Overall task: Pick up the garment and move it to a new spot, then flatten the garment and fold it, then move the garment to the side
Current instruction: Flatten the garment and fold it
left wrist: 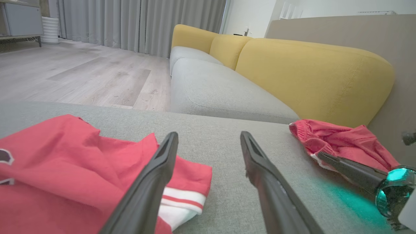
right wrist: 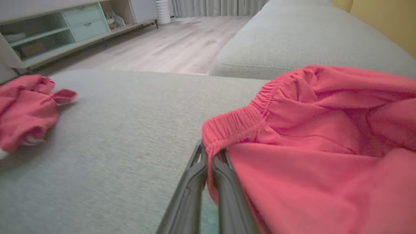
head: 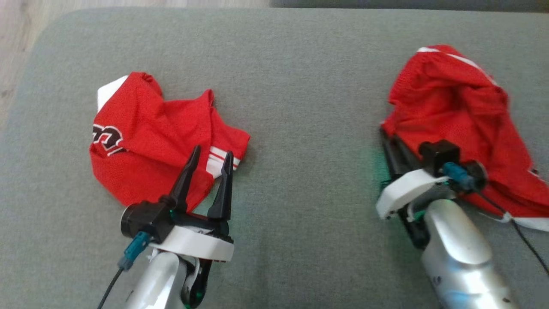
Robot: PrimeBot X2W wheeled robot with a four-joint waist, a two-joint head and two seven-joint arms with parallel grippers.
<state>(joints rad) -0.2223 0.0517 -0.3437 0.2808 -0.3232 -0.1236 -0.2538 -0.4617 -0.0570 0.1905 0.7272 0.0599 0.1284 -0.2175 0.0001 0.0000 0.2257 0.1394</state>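
Two crumpled red garments lie on the grey cushion point(head: 300, 86). The garment on the right point(head: 450, 98) point(right wrist: 308, 146) has an elastic waistband, and my right gripper point(right wrist: 211, 151) point(head: 386, 135) is shut on the near-left corner of that band. The garment on the left point(head: 146, 128) point(left wrist: 65, 156) carries white stripes and a black-and-white print. Above its striped right edge my left gripper point(head: 213, 151) point(left wrist: 209, 135) stands open, nothing between its fingers. The left wrist view also takes in the right garment point(left wrist: 344, 143) with my right gripper's finger point(left wrist: 341, 164) at it.
A grey sofa seat point(left wrist: 211, 87) with yellow backrests point(left wrist: 312, 78) lies beyond the cushion's far edge. Wooden floor point(left wrist: 81, 74) spreads to the left, with a low cabinet point(right wrist: 65, 29) and curtains behind. A bare stretch of cushion separates the two garments.
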